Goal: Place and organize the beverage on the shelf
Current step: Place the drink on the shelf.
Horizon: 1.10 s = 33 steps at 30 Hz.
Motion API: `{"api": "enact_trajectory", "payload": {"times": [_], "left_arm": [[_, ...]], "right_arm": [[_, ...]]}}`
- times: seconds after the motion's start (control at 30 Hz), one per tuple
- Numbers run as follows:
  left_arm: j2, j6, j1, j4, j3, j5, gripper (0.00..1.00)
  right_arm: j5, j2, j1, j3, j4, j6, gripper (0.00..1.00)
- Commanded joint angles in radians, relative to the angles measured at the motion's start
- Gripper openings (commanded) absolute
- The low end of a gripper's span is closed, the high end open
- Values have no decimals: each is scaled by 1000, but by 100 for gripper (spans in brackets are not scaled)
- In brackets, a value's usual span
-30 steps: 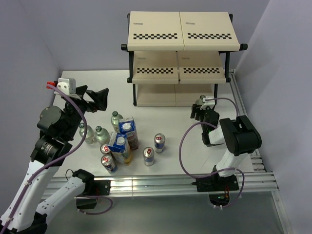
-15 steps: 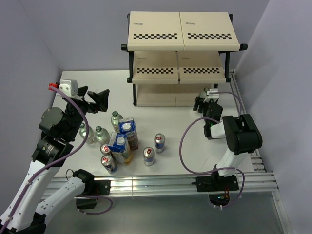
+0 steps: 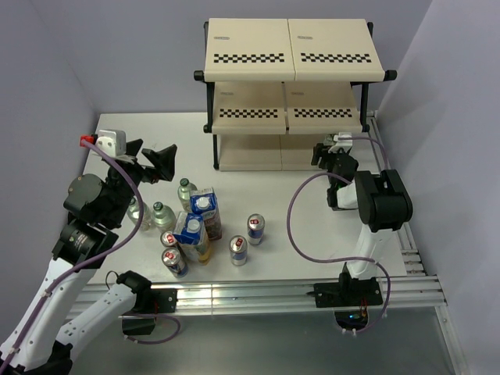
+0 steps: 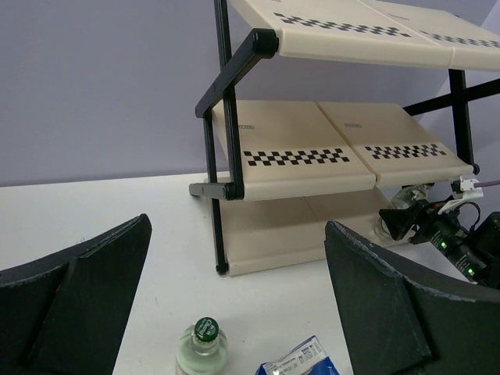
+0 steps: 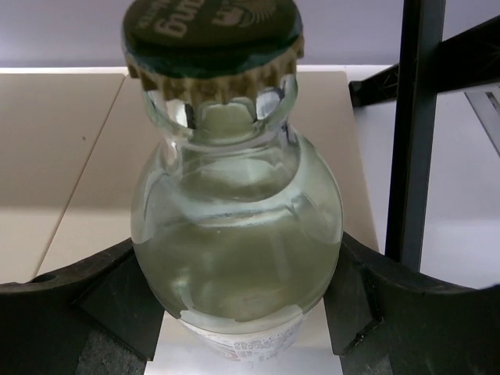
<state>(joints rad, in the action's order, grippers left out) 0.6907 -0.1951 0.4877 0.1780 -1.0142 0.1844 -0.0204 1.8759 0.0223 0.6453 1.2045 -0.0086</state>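
Black fingers (image 5: pixel 70 305) of the right gripper (image 5: pixel 234 328) pinch a clear, dark-capped bottle (image 5: pixel 234 234) by its sides in the right wrist view, a grip the top view hides. Further out, the left gripper (image 3: pixel 160 160) hangs spread wide above the other drinks (image 3: pixel 195 230) clustered on the table (image 3: pixel 297 226). Farthest, the held bottle has advanced since a second ago to the right end of the bottom tier of the shelf (image 3: pixel 289 47).

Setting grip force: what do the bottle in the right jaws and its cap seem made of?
Bottle: clear, glossy, sharp highlights; glass or hard plastic, cannot tell which. Cap: dark top, crimped fluted edge, likely painted metal.
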Motion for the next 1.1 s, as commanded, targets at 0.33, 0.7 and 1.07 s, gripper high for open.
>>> {"api": "enact_trajectory", "payload": {"times": [0.33, 0.7, 1.07], "left_arm": [[-3, 23, 11, -52, 6, 20, 99], [7, 20, 11, -57, 9, 15, 100], [-8, 19, 11, -68, 22, 12, 99]], "right_arm": [[-46, 83, -42, 135, 501, -28, 0], [-26, 141, -74, 172, 532, -1, 0], [28, 216, -76, 229, 556, -39, 0]]}}
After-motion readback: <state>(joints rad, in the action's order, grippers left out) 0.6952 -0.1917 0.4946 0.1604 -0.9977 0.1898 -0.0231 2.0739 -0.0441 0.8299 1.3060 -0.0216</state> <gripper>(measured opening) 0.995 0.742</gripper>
